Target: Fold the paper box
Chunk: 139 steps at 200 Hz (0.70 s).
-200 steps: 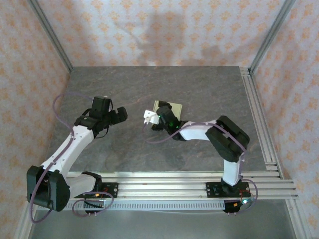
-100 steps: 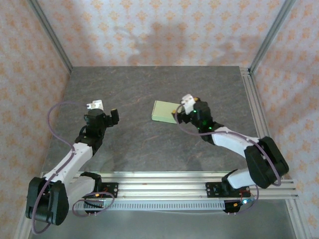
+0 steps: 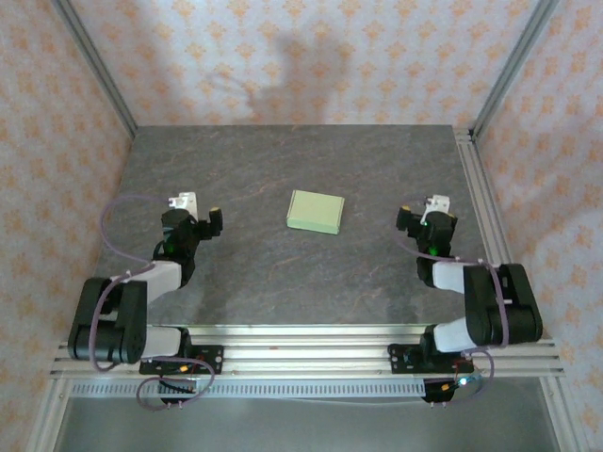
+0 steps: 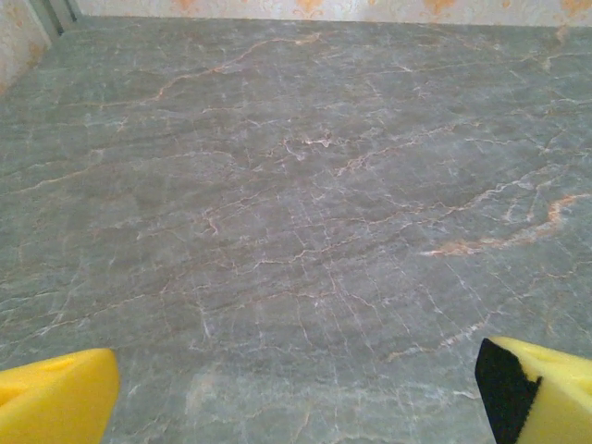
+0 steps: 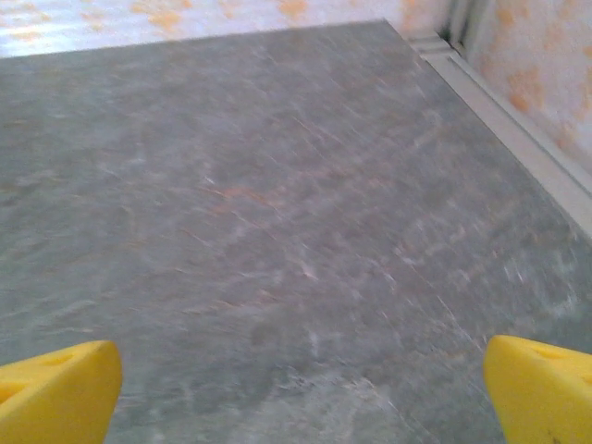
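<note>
left arm (image 3: 141, 281): I keep it folded close on my left side, the upper link doubled back low beside the base, the forearm reaching forward.
left gripper (image 3: 196, 213): it points ahead, away from my base; my jaws stand spread wide.
left fingers (image 4: 55, 400): yellow tips sit in the two lower corners of my left wrist view; the right-hand one shows a black inner face.
right arm (image 3: 476, 294): I hold it folded the same way on my right side, elbow low, forearm forward.
right gripper (image 3: 421, 213): it points ahead, jaws spread wide.
right fingers (image 5: 55, 393): yellow tips sit in both lower corners of my right wrist view, well apart.
</note>
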### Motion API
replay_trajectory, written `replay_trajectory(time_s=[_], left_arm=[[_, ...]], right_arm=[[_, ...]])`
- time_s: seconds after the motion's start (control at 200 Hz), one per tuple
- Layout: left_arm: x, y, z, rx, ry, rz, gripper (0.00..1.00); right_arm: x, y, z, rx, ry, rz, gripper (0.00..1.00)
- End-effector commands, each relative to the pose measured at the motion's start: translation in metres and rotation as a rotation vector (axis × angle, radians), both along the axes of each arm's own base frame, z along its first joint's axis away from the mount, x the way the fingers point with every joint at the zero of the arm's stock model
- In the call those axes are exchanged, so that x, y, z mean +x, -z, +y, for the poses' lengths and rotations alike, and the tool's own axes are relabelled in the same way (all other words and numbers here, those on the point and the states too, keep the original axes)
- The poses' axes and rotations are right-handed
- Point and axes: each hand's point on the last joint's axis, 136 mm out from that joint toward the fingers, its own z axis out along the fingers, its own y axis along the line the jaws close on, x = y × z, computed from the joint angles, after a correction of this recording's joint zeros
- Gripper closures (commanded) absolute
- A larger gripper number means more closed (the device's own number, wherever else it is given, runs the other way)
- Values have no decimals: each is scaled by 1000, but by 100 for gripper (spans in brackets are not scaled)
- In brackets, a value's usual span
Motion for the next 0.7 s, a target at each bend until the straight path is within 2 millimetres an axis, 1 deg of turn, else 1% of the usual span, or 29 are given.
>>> replay_trajectory(time_s=[0.0, 0.025, 0.04, 0.065, 0.1, 0.16, 0.225, 0.28, 0.691], left_arm=[[16, 6, -3, -10, 22, -56, 0], [21, 7, -1, -5, 10, -45, 0], [21, 6, -1, 2, 7, -28, 0], [19, 7, 0, 15, -10, -4, 0], [21, 5, 1, 21, -21, -21, 0], [20, 5, 0, 27, -22, -16, 0], [20, 6, -1, 31, -22, -13, 0], [20, 6, -1, 32, -22, -12, 0], [20, 6, -1, 36, -22, -11, 0]], right_arm=[[11, -11, 7, 79, -28, -157, 0], [12, -13, 7, 80, -28, -161, 0], [12, -13, 6, 79, -22, -149, 0], [13, -10, 4, 77, -9, -104, 0], [15, -5, 1, 75, 7, -59, 0], [23, -5, -2, 75, 31, -63, 1], [21, -3, -2, 73, 29, -37, 1], [21, -5, -3, 74, 29, -64, 1], [20, -5, -2, 74, 30, -65, 1]])
